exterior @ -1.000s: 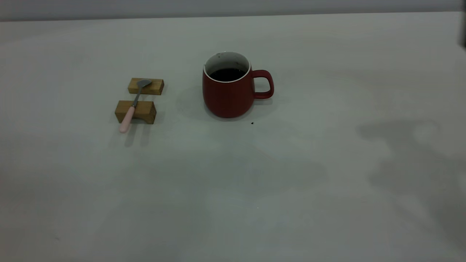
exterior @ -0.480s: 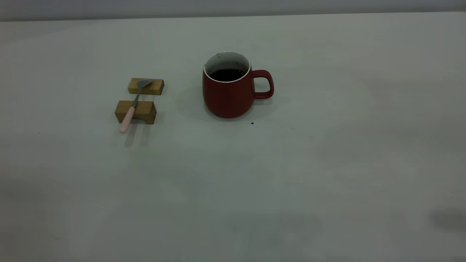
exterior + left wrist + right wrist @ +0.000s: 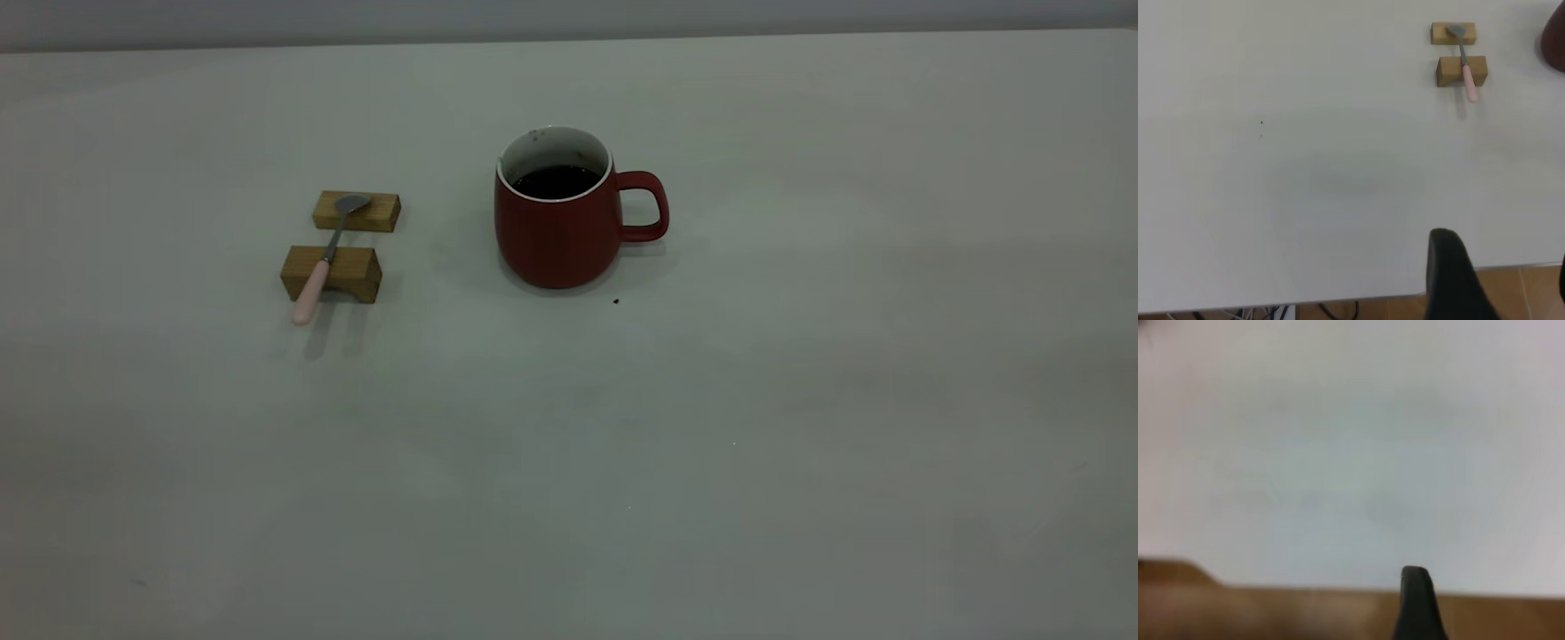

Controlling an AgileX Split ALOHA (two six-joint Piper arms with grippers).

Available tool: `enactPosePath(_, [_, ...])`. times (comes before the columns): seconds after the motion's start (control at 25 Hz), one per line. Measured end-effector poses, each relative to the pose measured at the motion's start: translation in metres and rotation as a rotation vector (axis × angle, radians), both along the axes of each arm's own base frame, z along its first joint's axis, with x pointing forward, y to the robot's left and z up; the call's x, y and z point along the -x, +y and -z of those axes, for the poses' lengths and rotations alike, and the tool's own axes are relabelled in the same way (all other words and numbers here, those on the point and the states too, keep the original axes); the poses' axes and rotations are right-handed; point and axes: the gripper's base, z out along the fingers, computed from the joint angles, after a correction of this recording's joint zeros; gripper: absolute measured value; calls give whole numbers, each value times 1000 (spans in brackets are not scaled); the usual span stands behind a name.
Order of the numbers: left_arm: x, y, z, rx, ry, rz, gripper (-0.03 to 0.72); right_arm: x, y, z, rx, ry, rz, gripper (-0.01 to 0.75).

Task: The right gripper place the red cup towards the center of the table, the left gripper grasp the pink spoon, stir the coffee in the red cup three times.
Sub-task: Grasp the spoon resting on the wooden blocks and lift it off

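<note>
Claws: neither shows in exterior view; cup [image 3: 558, 222] w/ coffee [image 3: 555, 182] sits mid-table [image 3: 622, 462], spoon [image 3: 322, 260] across two wood blocks [image 3: 342, 247] beside it. Left wrist: one finger [image 3: 1451, 280] of left claw visible near table edge, spoon well apart; right wrist shows one finger [image 3: 1418, 603] only; left claw is part open, right open. Next, prob. approach spoon at pink handle over near block, claw crosswise.

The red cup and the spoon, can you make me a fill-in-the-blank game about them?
1. The pink spoon lies across two wooden ____.
2. The dark coffee is inside the red ____.
3. The handle of the red cup points away from the ____.
4. In the exterior view the number of grippers touching the cup is ____.

Missing words: blocks; cup; spoon; zero
</note>
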Motion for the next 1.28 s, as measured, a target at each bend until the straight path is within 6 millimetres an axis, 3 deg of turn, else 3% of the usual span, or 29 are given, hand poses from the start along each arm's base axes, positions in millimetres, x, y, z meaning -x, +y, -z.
enactPosePath(0.36, [0,0,0,0,0,0,459,38,-4,-4,-22,-247,2,587])
enactPosePath(1.28, [-2,0,-1,-4,3,-2,459,39,-4,-3,-20,-249,3,587])
